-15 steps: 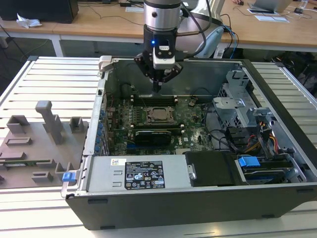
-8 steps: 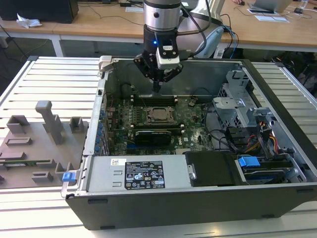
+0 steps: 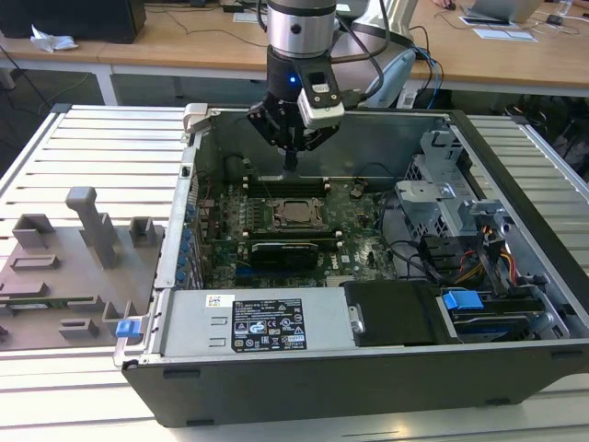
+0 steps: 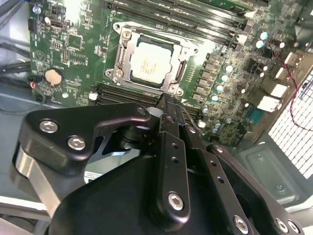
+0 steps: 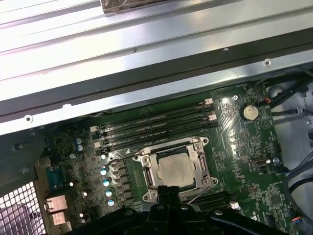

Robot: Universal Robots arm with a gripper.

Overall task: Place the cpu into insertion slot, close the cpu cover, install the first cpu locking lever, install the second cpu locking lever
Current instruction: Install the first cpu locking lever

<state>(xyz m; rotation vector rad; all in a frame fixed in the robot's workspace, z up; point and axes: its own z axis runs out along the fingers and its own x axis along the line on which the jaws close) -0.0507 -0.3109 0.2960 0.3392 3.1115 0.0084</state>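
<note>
Cpu (image 3: 296,214) sits in the insertion slot (image 5: 138,157) on the green motherboard (image 3: 363,241) of an opened computer case (image 3: 368,382), its dull silver top facing up. The cpu cover (image 4: 126,53), a thin silver frame, lies flat around the chip, whose top shows through its square window in both wrist views. A thin wire lever (image 5: 203,159) runs along one side of the frame in the first wrist view; whether it is hooked down cannot be told.

The robot's black gripper (image 3: 291,164) hangs inside the case above the board, close to the slot. Its two narrow fingers (image 4: 168,122) are pressed together with nothing between them. In both wrist views the fingertips point at the near edge of the socket, over the black memory slots (image 4: 122,95) that flank it. More long memory slots (image 5: 156,125) lie on the socket's other side, next to the case wall (image 5: 146,63). A round coin battery (image 5: 250,112) sits on the board well apart from the socket.

In the exterior view, a silver power supply (image 3: 248,322) lines the case's near edge, and a metal drive cage (image 3: 442,184) with a blue latch (image 3: 460,301) fills the exterior view's right. The case rests on a slatted metal table (image 3: 92,138), beside a grey fixture tray (image 3: 64,267) at the exterior view's left.
</note>
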